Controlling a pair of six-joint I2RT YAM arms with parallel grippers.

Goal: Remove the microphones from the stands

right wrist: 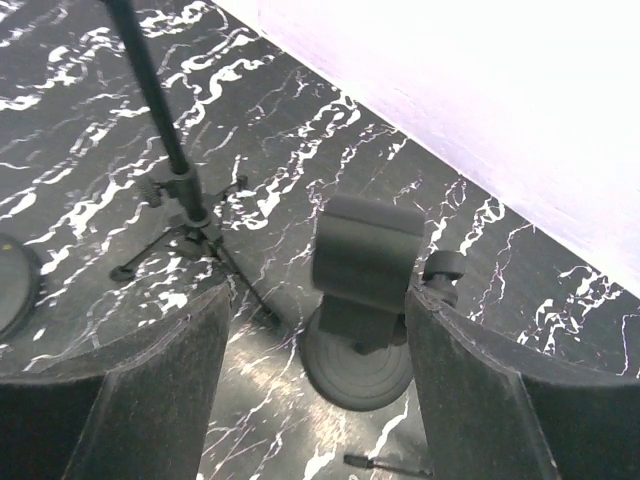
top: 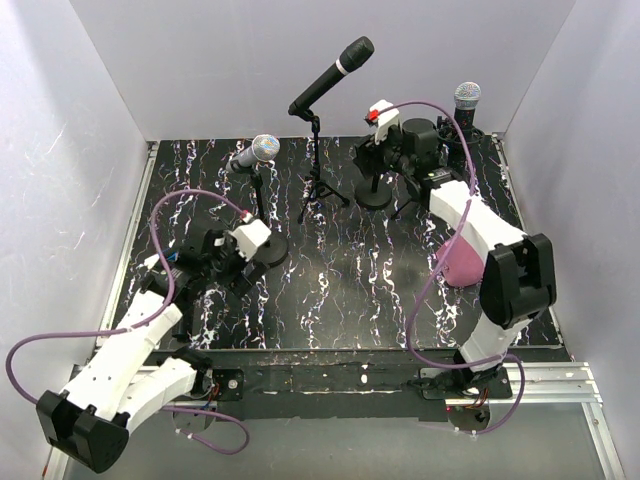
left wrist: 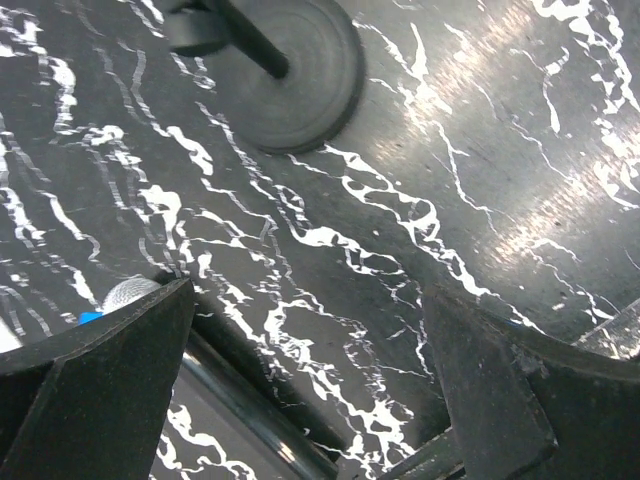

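Three microphones show from above: a silver-headed one (top: 262, 149) on the left round-base stand (top: 266, 247), a black one (top: 334, 74) on the middle tripod stand (top: 316, 180), and a silver-headed one (top: 466, 97) at the back right. My right gripper (top: 370, 155) (right wrist: 320, 330) is open over a round-base stand (right wrist: 358, 372) whose clip (right wrist: 366, 255) is empty and sits between the fingers. My left gripper (top: 222, 268) (left wrist: 310, 330) is open low over the table. Another microphone lies under it, its grille (left wrist: 130, 292) beside the left finger.
White walls close in the black marbled table (top: 340, 290) on three sides. The left stand's round base (left wrist: 290, 75) lies just ahead of my left gripper. The middle tripod's legs (right wrist: 185, 235) spread to the left of the right gripper. A pink object (top: 462, 262) sits behind the right arm.
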